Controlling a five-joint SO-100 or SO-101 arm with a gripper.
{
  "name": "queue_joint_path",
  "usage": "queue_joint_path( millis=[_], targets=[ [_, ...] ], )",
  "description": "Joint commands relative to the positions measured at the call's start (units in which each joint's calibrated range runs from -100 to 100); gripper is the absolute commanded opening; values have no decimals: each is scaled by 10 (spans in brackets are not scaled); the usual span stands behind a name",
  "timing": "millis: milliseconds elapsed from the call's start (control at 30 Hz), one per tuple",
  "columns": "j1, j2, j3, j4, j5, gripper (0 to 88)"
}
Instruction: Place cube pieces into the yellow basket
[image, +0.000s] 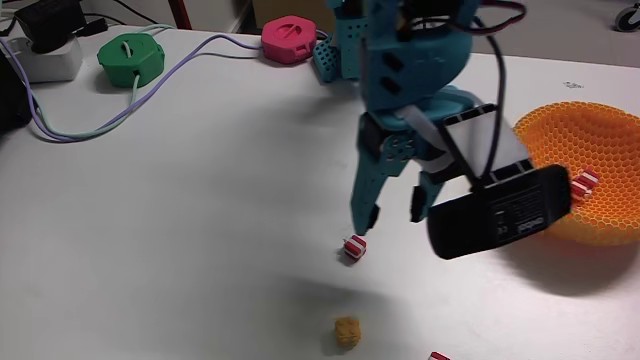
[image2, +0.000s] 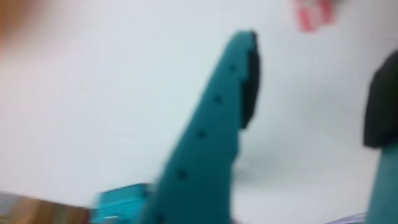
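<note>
White tabletop (image: 180, 230) seen from a fixed camera set above and in front of a teal arm (image: 410, 70), whose base stands near the far edge. The gripper (image: 395, 212) hangs just above the surface with its two fingers spread apart and nothing between them; one red-and-white cube piece (image: 355, 246) lies on the table just below and slightly left of the left fingertip, apart from it. A black camera module (image: 500, 210) is mounted on the wrist. At the right edge of the fixed view sits the yellow basket (image: 600, 140), a round honeycomb-mesh bowl; a second cube piece (image: 584, 184) rests inside it near the middle. A third cube piece (image: 438, 356) is cut by the lower frame edge, and a small orange-yellow block (image: 347, 330) lies in front of the arm. Along the far edge stand a green round disc (image: 130, 58) and a pink round disc (image: 292, 40), with pale cables (image: 120, 120) looping across the table toward a white power adapter (image: 45, 55) at far left. The wrist view is motion-blurred: a teal finger (image2: 211, 137) with a dark pad rises from the lower edge, the second finger's dark pad (image2: 380, 106) shows at the right edge, and a red-and-white cube piece (image2: 314, 14) appears beyond them on the white surface.
</note>
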Motion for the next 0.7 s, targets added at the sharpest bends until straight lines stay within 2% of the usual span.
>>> queue_joint_path(
  millis=[0, 167, 667],
  targets=[
    [64, -42, 103, -77, 51, 253],
    [91, -35, 170, -139, 53, 249],
    [23, -20, 193, -160, 1, 246]
  ],
)
